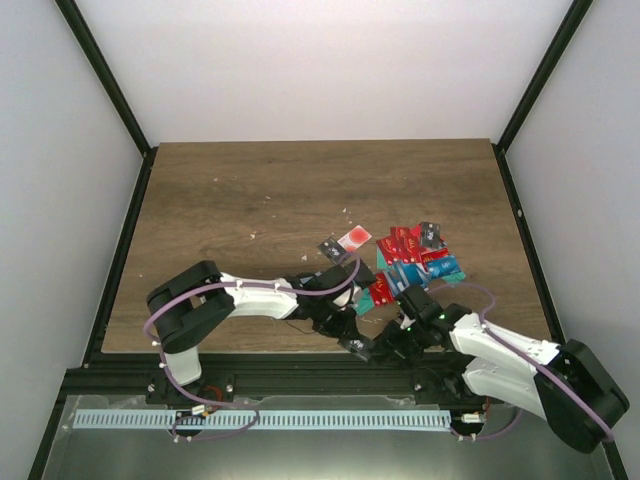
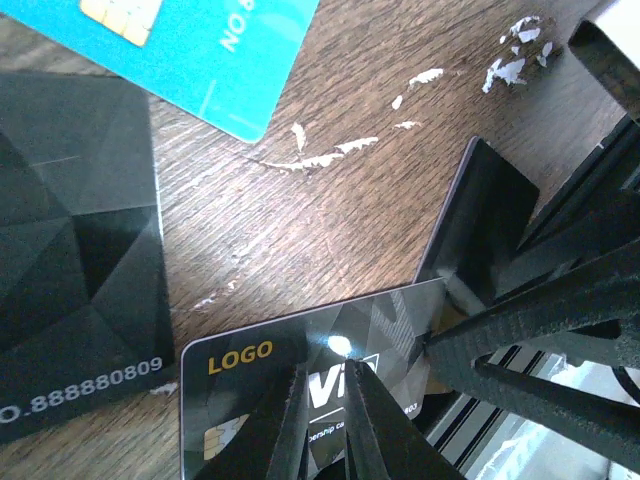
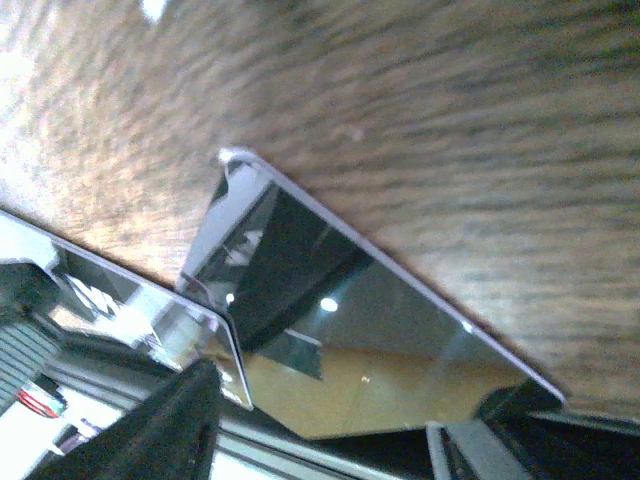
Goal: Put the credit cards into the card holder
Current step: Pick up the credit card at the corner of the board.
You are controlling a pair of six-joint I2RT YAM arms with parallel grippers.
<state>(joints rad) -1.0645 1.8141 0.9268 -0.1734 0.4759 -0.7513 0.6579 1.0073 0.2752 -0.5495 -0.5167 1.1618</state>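
Observation:
My left gripper (image 2: 330, 368) is slightly open over a black credit card marked LOGO (image 2: 260, 350), just above the wood at the table's front edge (image 1: 357, 345). My right gripper (image 1: 388, 345) meets it there. A glossy black card (image 3: 380, 320) tilts up between its two fingers (image 3: 180, 420), but contact is unclear. This card shows as a dark upright panel (image 2: 480, 220). More credit cards, red, teal and black, lie in a heap (image 1: 415, 255), with a white one with a red circle (image 1: 353, 238). A small black thing with a light patch (image 1: 328, 247) looks like the card holder.
Another black card with a printed number (image 2: 70, 270) and a teal card (image 2: 200, 50) lie flat on the scratched wood beside my left gripper. The black frame rail (image 1: 300, 375) runs just below both grippers. White walls close in the table.

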